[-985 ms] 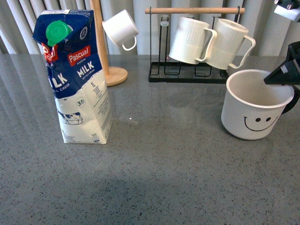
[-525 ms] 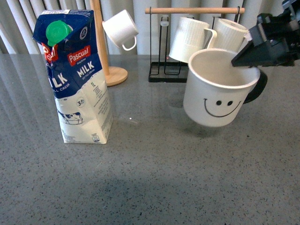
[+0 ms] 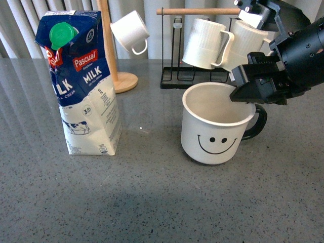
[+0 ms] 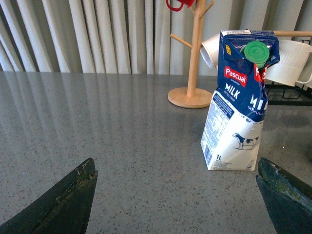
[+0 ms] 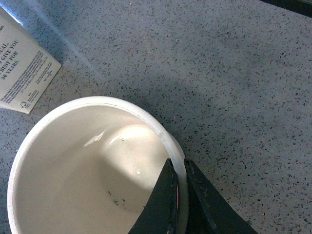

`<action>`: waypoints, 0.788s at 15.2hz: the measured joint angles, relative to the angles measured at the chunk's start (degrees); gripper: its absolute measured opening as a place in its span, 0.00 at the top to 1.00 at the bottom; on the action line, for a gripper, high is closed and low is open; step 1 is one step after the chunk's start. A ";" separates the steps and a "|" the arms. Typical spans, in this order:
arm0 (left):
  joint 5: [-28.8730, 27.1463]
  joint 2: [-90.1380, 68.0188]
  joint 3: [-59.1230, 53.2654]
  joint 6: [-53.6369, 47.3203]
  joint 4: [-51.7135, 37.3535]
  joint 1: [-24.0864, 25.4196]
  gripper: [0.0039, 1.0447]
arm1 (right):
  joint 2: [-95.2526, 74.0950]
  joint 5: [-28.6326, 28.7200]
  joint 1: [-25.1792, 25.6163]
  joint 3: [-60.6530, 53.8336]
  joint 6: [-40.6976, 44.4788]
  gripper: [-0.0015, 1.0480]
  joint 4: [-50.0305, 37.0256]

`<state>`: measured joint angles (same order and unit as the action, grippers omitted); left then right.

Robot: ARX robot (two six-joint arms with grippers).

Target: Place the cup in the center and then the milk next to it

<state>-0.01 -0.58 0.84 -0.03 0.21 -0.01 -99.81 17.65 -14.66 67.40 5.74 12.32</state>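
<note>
The cup (image 3: 211,132), a wide white mug with a black smiley face and black handle, sits near the middle of the grey table. My right gripper (image 3: 243,93) is shut on its rim near the handle; in the right wrist view one black finger is inside and one outside the cup (image 5: 87,165) wall, gripper (image 5: 178,168). The milk (image 3: 81,81), a tall blue-and-white carton with a green cap, stands upright to the cup's left. In the left wrist view the milk (image 4: 236,97) stands ahead of my open left gripper (image 4: 175,195), well apart from it.
A black rack (image 3: 202,78) with a wooden bar holds two ribbed white mugs (image 3: 205,43) behind the cup. A wooden mug tree (image 3: 114,55) carries a small white cup (image 3: 130,31) behind the milk. Curtains hang behind the table.
My right gripper has carried the cup from the right side leftward, lifted and tilted midway, and now lower and level near the table's middle. The milk has not moved.
</note>
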 joint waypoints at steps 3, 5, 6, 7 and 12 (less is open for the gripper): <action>0.02 0.00 0.00 0.00 0.00 0.00 0.06 | -0.48 -0.37 -0.72 -0.09 0.04 0.97 -0.22; 0.02 0.00 0.00 0.00 0.00 0.00 0.06 | -0.74 -0.48 -1.29 -0.13 0.33 0.97 -0.20; 0.00 0.00 0.00 0.00 0.00 0.00 0.06 | -0.87 -0.55 -1.55 -0.15 0.33 0.97 -0.39; 0.00 0.00 0.00 0.00 0.00 0.00 0.06 | -1.07 -0.57 -1.88 -0.15 0.35 0.97 -0.70; 0.02 0.00 0.00 0.00 0.00 0.00 0.06 | -1.33 -1.07 -1.86 -0.15 1.66 0.64 -0.63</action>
<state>0.01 -0.58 0.84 -0.03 0.21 -0.01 -101.14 16.58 -16.51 67.24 7.40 11.68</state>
